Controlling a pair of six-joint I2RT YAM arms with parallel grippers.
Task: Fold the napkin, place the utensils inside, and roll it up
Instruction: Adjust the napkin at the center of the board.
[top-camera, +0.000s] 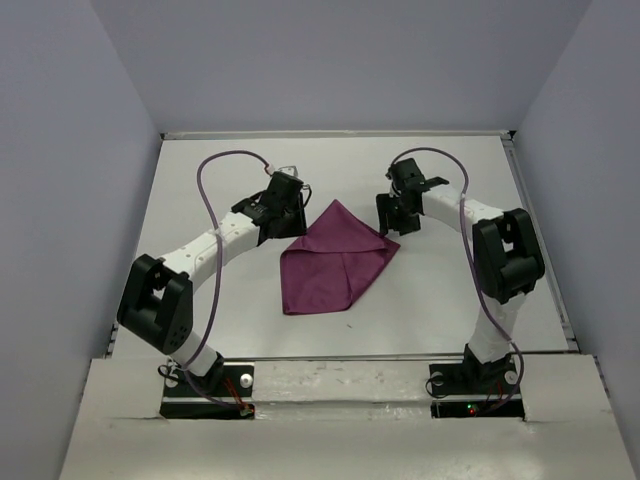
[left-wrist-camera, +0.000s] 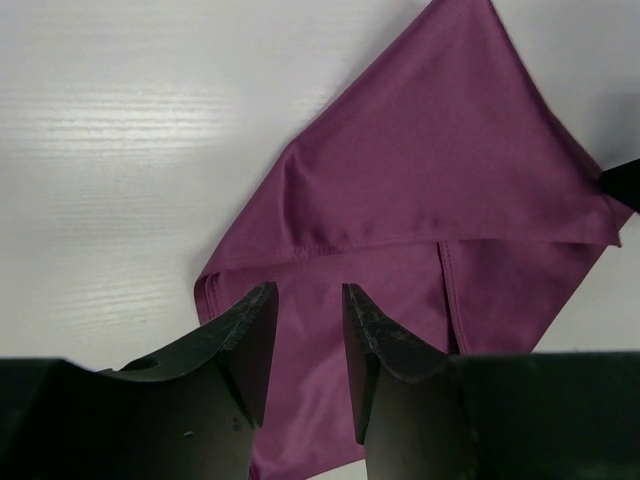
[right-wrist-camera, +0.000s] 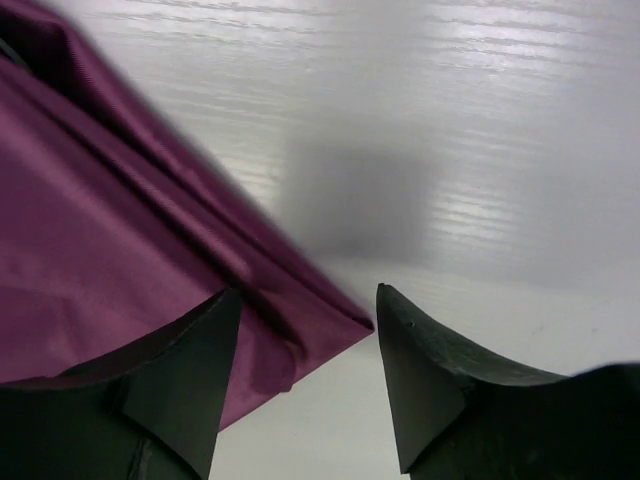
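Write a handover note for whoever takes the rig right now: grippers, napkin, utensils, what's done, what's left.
Left gripper: open, jaws a little apart with nothing between them, over the left part of the napkin.
Right gripper: open wide, at the napkin's right corner, not gripping it.
Napkin: folded over itself, lying flat in the middle of the table, with overlapping layers showing.
Utensils: none visible in any view.
Done: the napkin has at least one fold.
Left: check the fold, locate the utensils, lay them inside, roll it up.
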